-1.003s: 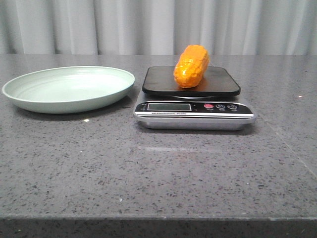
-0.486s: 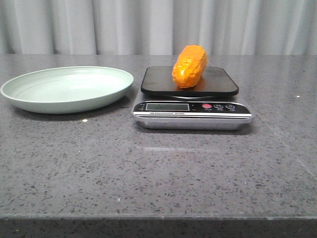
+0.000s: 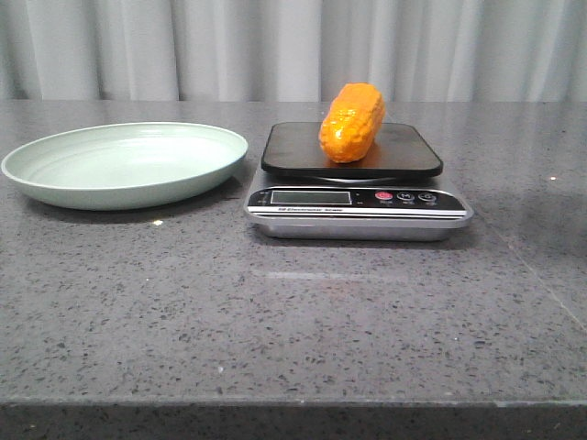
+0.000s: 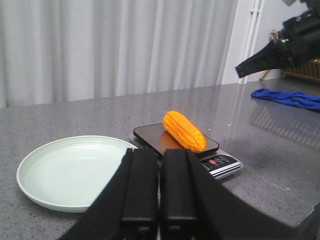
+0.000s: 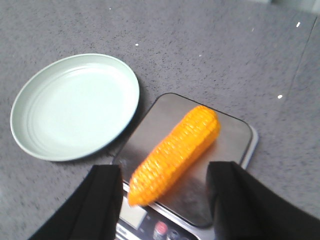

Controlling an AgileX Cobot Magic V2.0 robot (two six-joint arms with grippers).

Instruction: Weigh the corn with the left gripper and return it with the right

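1. Pale green plate (image 3: 124,165) on the grey stone table (image 3: 293,321), left of the scale (image 3: 358,192); nothing in it, bare smooth bottom showing in all three views.
2. Corn (image 3: 350,122) lying on the scale's dark platform (image 3: 404,151), lengthwise front to back, touching nothing else; one end reaching toward the platform's front edge above the display (image 3: 312,197) in the right wrist view.
3. Plate rim just beside the scale's left edge, a narrow gap between them.
4. Left gripper (image 4: 159,200) with fingers pressed together, holding nothing, set back from both plate and scale on the near side.
5. Right gripper (image 5: 165,200) spread wide, above the corn, one finger (image 5: 102,200) to each side of the cob's near end, not touching it.
6. Wide bare tabletop in front of plate and scale down to the table's front edge; more bare surface right of the scale.
7. Blue cloth (image 4: 287,97) far off on the table, well apart from the scale.
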